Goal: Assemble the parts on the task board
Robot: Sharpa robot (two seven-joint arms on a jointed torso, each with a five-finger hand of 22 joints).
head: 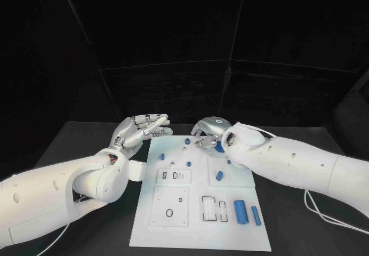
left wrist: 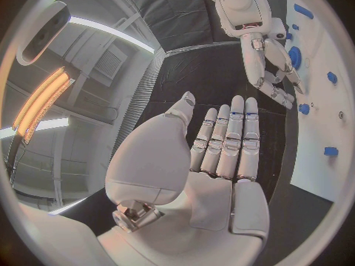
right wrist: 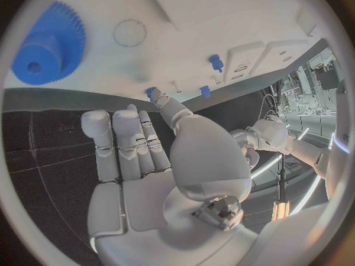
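Observation:
The white task board (head: 201, 224) lies mid-table. A blue gear (head: 220, 147) sits near its far edge, seen also as the gear (right wrist: 48, 44). Small blue pegs (head: 187, 141) (head: 162, 157) stand further left. My right hand (head: 209, 129) hovers over the far edge beside the gear, fingers bent and holding nothing. Its thumb tip (right wrist: 164, 104) ends right by a small blue peg (right wrist: 151, 91); whether they touch I cannot tell. My left hand (head: 143, 128) is above the table off the board's far left corner, with an empty palm (left wrist: 215, 177) and fingers extended.
Two blue cylinders (head: 241, 212) (head: 256, 215) lie at the board's near right. Another blue piece (head: 219, 175) sits mid-board. Rectangular recessed plates (head: 170, 207) and slots (head: 209, 208) occupy the near half. Black table (head: 85, 144) surrounds the board.

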